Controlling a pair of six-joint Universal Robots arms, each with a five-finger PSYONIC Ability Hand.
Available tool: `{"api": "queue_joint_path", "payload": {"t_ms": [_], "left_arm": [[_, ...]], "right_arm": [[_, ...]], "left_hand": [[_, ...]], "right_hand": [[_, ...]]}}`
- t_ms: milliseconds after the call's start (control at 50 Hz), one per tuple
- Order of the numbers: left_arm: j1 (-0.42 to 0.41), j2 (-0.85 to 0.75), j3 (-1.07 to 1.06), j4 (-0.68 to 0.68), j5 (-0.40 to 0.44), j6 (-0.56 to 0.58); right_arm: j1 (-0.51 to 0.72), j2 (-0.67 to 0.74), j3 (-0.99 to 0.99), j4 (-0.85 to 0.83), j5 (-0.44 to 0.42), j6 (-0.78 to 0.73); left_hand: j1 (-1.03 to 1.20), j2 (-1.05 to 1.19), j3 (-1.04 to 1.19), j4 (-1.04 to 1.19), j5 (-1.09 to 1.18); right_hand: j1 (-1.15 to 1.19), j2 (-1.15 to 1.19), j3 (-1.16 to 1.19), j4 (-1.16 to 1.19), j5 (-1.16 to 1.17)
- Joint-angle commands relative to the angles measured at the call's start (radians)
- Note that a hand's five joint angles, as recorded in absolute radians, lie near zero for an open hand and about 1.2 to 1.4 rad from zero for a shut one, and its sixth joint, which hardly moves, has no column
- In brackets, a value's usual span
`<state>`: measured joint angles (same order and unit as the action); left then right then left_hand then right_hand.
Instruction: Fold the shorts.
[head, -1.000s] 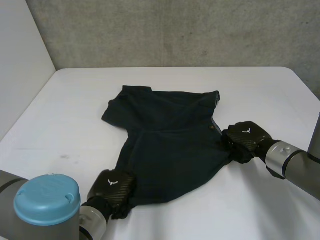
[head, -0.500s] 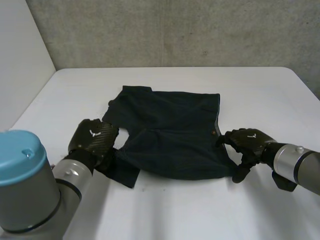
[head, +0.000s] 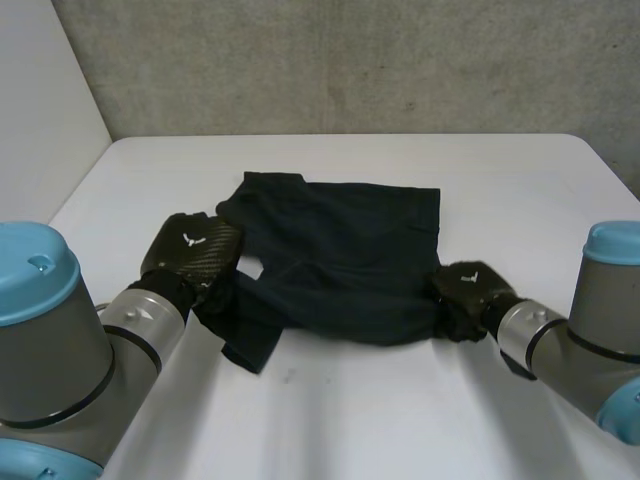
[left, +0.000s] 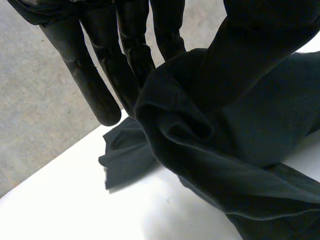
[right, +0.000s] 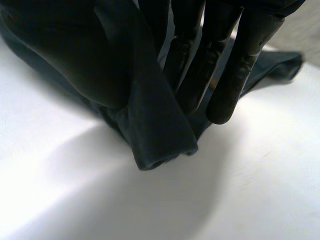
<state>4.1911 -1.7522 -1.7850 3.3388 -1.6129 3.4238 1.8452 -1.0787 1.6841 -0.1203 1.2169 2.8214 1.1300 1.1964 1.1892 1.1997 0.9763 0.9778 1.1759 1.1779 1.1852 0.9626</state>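
One white table (head: 400, 420) stands before a grey concrete wall (head: 350, 60), with a pale panel (head: 40, 130) at its left. Dark shorts (head: 340, 260) lie mid-table, bunched. I see my left hand (head: 190, 250) pinching their left edge between thumb and fingers, and my right hand (head: 462, 290) clamping the right edge likewise.

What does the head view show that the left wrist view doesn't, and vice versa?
Head view: the whole shorts lying on the white table, with the right hand at their near right corner. Left wrist view: the left hand pinching a bunched fold between thumb and fingers. Both: the dark shorts, the left hand and the table.
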Motion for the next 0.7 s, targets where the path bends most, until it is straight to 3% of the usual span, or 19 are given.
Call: {"api": "queue_joint_path", "payload": {"t_ms": [20, 80, 240, 320, 440, 520, 700], "left_arm": [[0.021, 0.103, 0.032, -0.07, 0.007, 0.014], [0.026, 0.155, 0.062, -0.154, 0.019, 0.023], [0.058, 0.206, 0.118, -0.424, 0.135, 0.098], [0.066, 0.198, 0.09, -0.478, 0.152, 0.124], [0.073, 0.129, 0.029, -0.45, 0.148, 0.132], [0.072, 0.021, 0.033, -0.4, 0.139, 0.153], [0.072, -0.225, 0.29, -0.253, 0.126, 0.305]], "right_arm": [[-0.004, -0.244, -0.098, 0.052, 0.055, -0.063], [-0.006, -0.331, -0.141, 0.199, 0.044, -0.137], [0.006, -0.394, -0.19, 0.572, 0.056, -0.367], [0.005, -0.402, -0.178, 0.663, 0.056, -0.445], [0.005, -0.391, -0.127, 0.673, 0.042, -0.459], [0.006, -0.29, -0.11, 0.665, 0.052, -0.461], [0.025, -0.031, -0.319, 0.581, 0.088, -0.438]], "left_hand": [[0.266, 0.2, 0.207, 0.197, 0.245], [0.266, 0.2, 0.207, 0.197, 0.245], [0.266, 0.2, 0.207, 0.197, 0.245], [0.266, 0.2, 0.207, 0.197, 0.245], [0.266, 0.2, 0.207, 0.197, 0.245], [0.266, 0.2, 0.207, 0.197, 0.245], [0.266, 0.2, 0.207, 0.197, 0.245]], "right_hand": [[0.418, 0.22, 0.218, 0.211, 0.259], [0.418, 0.22, 0.218, 0.211, 0.259], [0.418, 0.22, 0.218, 0.211, 0.259], [0.418, 0.22, 0.218, 0.211, 0.259], [0.418, 0.22, 0.218, 0.211, 0.259], [0.418, 0.22, 0.218, 0.211, 0.259], [0.418, 0.22, 0.218, 0.211, 0.259]]}}
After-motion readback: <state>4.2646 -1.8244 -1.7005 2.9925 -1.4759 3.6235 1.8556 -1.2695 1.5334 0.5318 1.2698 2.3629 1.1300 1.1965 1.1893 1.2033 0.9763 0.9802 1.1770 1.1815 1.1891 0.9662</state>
